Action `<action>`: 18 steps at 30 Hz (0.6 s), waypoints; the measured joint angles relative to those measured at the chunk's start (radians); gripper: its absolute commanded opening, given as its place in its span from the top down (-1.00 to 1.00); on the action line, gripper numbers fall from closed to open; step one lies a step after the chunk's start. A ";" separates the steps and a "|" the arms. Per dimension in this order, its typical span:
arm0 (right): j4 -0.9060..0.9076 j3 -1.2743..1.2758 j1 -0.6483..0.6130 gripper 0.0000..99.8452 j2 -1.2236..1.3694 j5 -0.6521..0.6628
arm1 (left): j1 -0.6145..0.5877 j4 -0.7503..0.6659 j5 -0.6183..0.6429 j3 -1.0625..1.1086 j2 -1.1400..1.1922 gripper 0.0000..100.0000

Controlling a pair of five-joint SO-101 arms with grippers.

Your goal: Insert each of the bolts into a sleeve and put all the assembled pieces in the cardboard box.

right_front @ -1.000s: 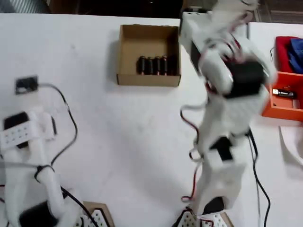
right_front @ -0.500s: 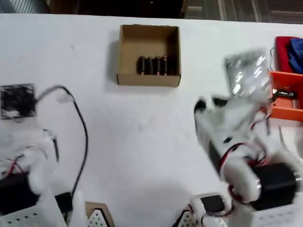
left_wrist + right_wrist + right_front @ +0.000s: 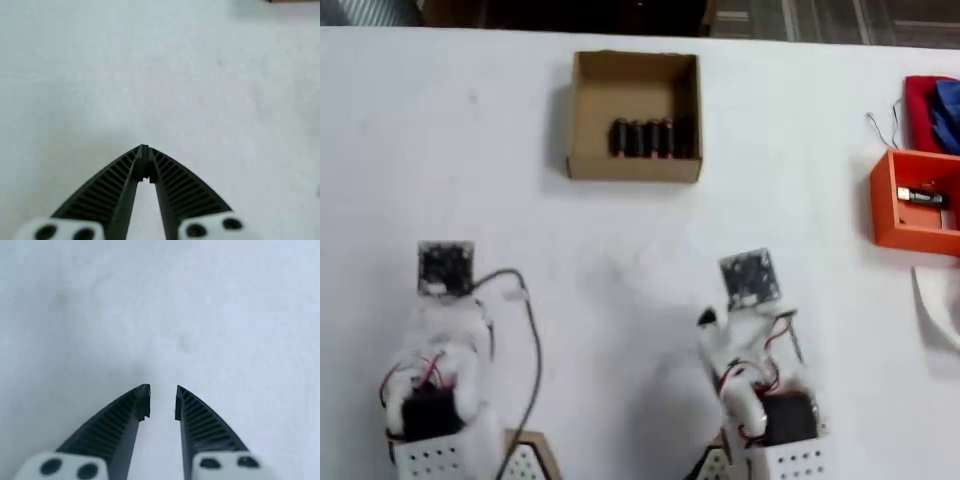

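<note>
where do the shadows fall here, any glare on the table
High view: no glare on the table, a faint shadow toward its near edge and shade in the cardboard box around the assembled pieces. Left wrist view: soft shadow ahead of the left gripper. Right wrist view: the same, fainter, at the right gripper.

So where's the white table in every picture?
High view: table spreads all around the cardboard box.
Left wrist view: table beyond the shut left gripper.
Right wrist view: table beyond the open right gripper.
Shared landmark: its bare white surface.
</note>
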 measured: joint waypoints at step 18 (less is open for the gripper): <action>0.049 0.118 0.066 0.86 -0.040 -0.120 | 0.318 0.077 0.199 0.126 -0.015 0.83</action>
